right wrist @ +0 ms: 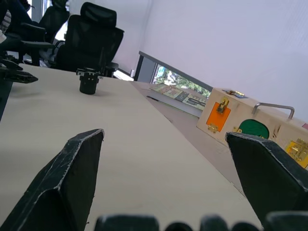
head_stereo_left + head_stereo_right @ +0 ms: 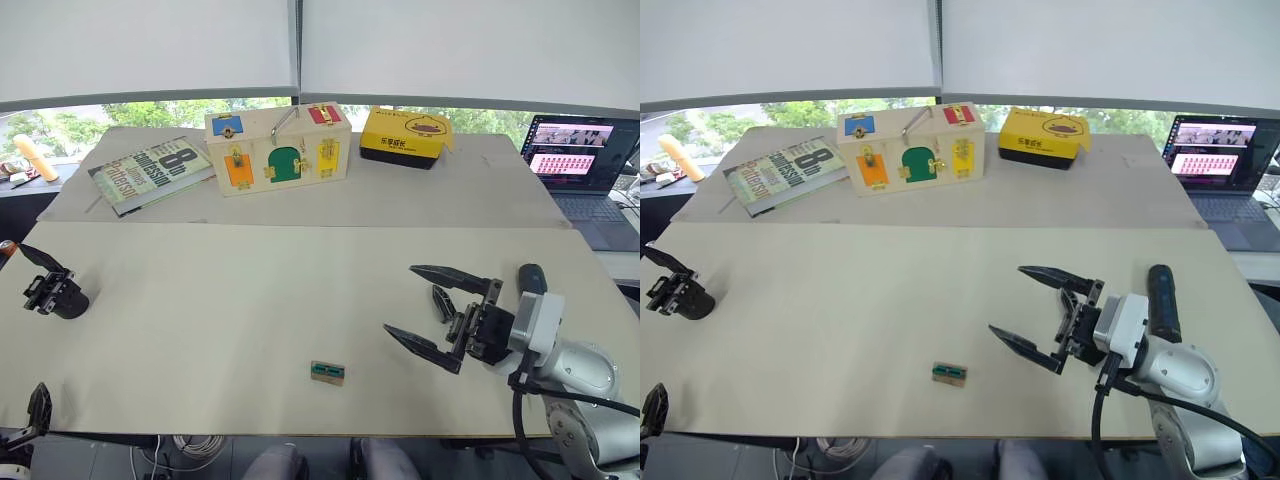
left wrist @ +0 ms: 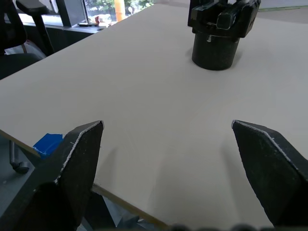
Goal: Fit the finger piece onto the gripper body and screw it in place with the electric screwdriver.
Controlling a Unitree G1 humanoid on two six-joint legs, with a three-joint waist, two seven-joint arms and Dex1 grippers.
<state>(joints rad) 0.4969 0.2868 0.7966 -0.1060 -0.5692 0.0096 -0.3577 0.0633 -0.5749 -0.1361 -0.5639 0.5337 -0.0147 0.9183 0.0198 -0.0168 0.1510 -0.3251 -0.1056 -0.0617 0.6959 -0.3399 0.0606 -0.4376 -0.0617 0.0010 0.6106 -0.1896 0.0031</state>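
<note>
Right gripper (image 2: 425,306) hovers over the right side of the table (image 2: 250,300), fingers spread wide, nothing between them. Finger piece (image 2: 441,302) lies on the table just behind that gripper, partly hidden between its claws. Electric screwdriver (image 2: 1162,301) lies on the table beside the right wrist, toward the right edge. Gripper body (image 2: 55,292) stands at the far left of the table, pointed finger sticking up and to the left. Left gripper (image 3: 168,144) sits low at the near left table edge, fingers wide apart, empty, gripper body ahead of it. Small green-and-tan block (image 2: 327,372) lies near the front edge, centre.
</note>
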